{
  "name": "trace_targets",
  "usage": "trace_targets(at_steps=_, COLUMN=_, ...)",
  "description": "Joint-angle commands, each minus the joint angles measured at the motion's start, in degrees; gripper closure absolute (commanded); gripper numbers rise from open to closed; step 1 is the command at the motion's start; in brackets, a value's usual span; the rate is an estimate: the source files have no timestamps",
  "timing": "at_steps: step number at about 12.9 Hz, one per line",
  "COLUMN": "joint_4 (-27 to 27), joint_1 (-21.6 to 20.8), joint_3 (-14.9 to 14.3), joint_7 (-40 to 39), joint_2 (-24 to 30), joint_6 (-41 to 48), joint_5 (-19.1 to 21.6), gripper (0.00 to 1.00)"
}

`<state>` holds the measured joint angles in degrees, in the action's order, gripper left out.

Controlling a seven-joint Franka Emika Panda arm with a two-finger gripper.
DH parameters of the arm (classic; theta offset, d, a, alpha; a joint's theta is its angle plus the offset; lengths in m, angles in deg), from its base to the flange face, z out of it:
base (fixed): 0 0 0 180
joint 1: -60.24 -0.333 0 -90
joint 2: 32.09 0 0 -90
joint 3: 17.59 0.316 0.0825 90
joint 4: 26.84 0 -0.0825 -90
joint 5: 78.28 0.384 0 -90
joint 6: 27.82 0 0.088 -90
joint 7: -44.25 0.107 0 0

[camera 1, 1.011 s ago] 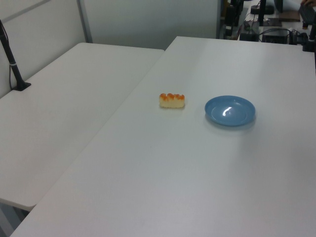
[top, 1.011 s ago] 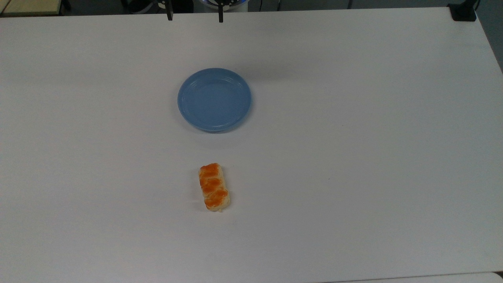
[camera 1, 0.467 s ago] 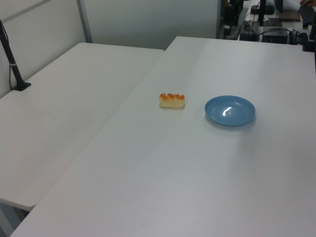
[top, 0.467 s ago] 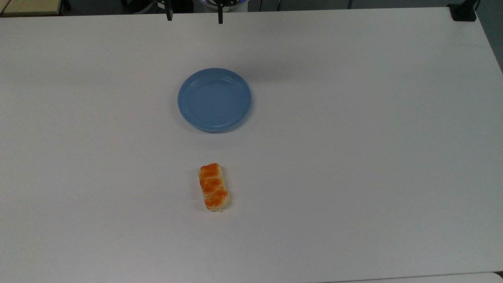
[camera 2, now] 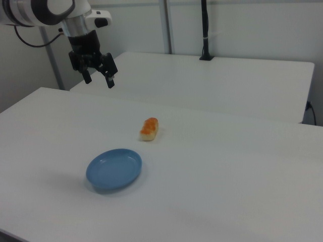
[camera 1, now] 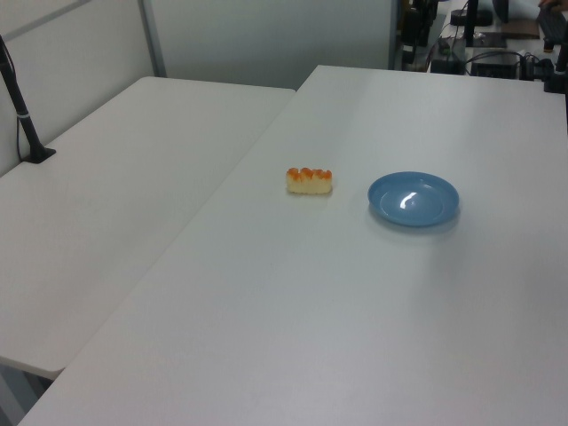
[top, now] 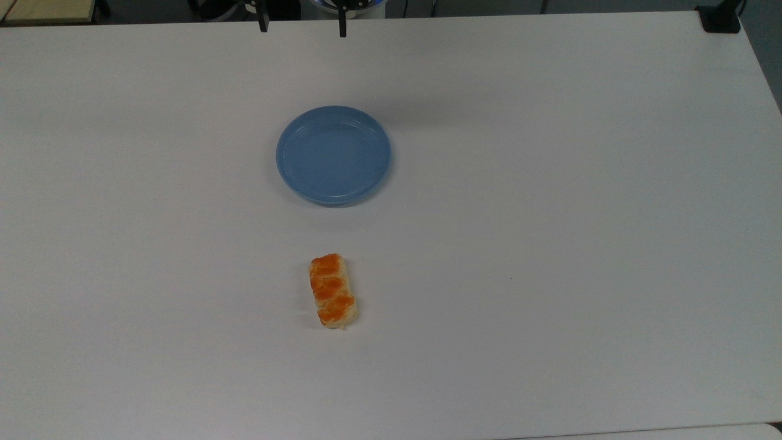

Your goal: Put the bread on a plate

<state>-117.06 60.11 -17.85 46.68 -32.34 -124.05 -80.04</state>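
Observation:
The bread (top: 333,291) is a small oblong pale piece with orange-brown bumps, lying flat on the white table (top: 550,244); it also appears as bread (camera 1: 309,179) and bread (camera 2: 149,128). The round light-blue plate (top: 333,154) sits apart from it, bare inside, seen too as plate (camera 1: 414,199) and plate (camera 2: 114,169). My gripper (camera 2: 98,80) hangs open high above the table, well away from both. Its two black fingertips (top: 263,24) poke in at the top view's upper edge, beyond the plate.
A second white table (camera 1: 106,204) adjoins this one on the left view's left. A black post (camera 2: 204,30) stands on it. A black clamp (top: 721,18) sits at the top view's upper right corner. Cables and equipment (camera 1: 497,53) lie beyond the table's far end.
The fingertips have stayed in place in the top view. Bread and plate have not moved.

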Motion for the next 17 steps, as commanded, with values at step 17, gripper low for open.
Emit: trace_targets(at_steps=17, joint_4=-0.8, joint_1=-0.4, joint_3=0.4, joint_7=-5.5, joint_2=0.6, joint_6=3.3, joint_5=-0.5, gripper=0.0)
